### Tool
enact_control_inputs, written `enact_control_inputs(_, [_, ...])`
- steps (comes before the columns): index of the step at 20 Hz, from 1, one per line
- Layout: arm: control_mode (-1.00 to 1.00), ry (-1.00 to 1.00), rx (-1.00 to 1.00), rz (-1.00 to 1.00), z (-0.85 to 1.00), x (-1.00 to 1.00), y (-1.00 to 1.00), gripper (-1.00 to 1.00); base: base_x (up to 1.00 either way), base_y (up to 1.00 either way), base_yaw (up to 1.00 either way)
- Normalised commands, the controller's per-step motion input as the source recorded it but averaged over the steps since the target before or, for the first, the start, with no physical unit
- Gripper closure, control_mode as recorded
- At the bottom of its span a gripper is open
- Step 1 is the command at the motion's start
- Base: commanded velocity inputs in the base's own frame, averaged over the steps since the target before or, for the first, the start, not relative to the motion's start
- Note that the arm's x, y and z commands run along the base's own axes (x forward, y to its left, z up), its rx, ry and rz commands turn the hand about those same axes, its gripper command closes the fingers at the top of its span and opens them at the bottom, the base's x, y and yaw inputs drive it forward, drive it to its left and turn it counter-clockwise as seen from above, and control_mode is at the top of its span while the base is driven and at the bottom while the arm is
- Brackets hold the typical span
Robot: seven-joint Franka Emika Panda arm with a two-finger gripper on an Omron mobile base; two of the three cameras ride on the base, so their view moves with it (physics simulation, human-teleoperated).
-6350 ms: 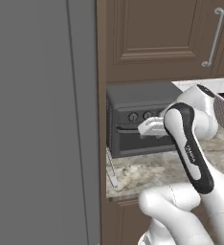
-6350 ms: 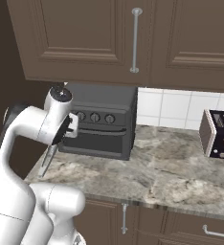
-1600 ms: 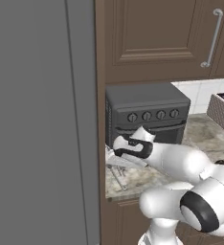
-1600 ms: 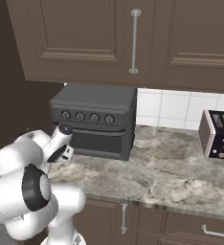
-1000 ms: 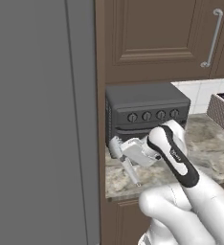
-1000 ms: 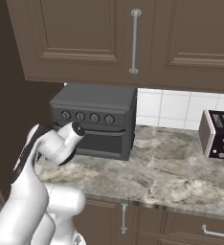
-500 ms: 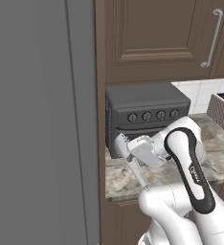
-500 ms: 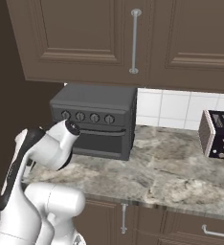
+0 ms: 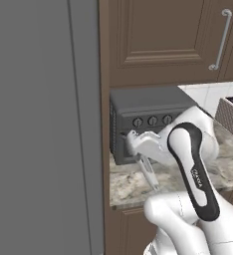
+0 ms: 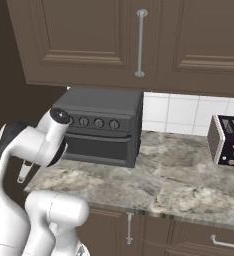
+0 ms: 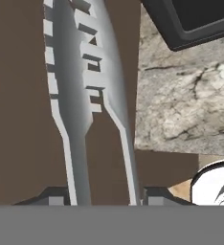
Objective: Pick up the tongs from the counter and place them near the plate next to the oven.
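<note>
My gripper [image 9: 139, 153] is shut on the silvery tongs [image 9: 149, 173], which hang slanted down from it over the left end of the mottled stone counter [image 9: 133, 185]. In the hand view the tongs [image 11: 80, 95] run up from between the two finger tips of the gripper [image 11: 104, 198], their scalloped ends at the top. From the right base view, the tongs [image 10: 24, 173] dangle below my forearm, just off the counter [image 10: 154, 185] end. The plate is out of view.
A dark grey countertop oven with knobs [image 9: 148, 117] stands right behind the gripper, against the wall. A toaster [image 10: 229, 140] sits far right on the counter. A tall grey panel [image 9: 44, 124] rises left of the counter's end.
The gripper, low at the counter 1.6 s ago, has risen with the tongs in it; the elbow has swung up and right. The tongs now hang free of the worktop.
</note>
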Motion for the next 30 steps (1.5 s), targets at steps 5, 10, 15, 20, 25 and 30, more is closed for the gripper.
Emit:
enact_control_inputs(5, [-1.00, -0.02, -0.29, -0.13, 0.07, 0.08, -0.30, 1.00, 0.00, 0.00, 0.00])
enact_control_inputs(10, [-1.00, 0.00, -0.14, -0.09, 0.06, 0.01, -0.32, 1.00, 0.00, 0.00, 0.00])
enact_control_inputs(15, [-1.00, 0.00, -0.03, -0.06, 0.03, -0.02, -0.28, 1.00, 0.00, 0.00, 0.00])
enact_control_inputs(20, [-1.00, -0.03, 0.00, 0.00, 0.01, -0.01, -0.03, 1.00, 0.00, 0.00, 0.00])
enact_control_inputs(25, [-1.00, 0.00, 0.00, 0.00, 0.00, 0.00, 0.00, 1.00, 0.00, 0.00, 0.00])
enact_control_inputs(30, [-1.00, 0.00, 0.00, 0.00, 0.00, 0.00, 0.00, 1.00, 0.00, 0.00, 0.00])
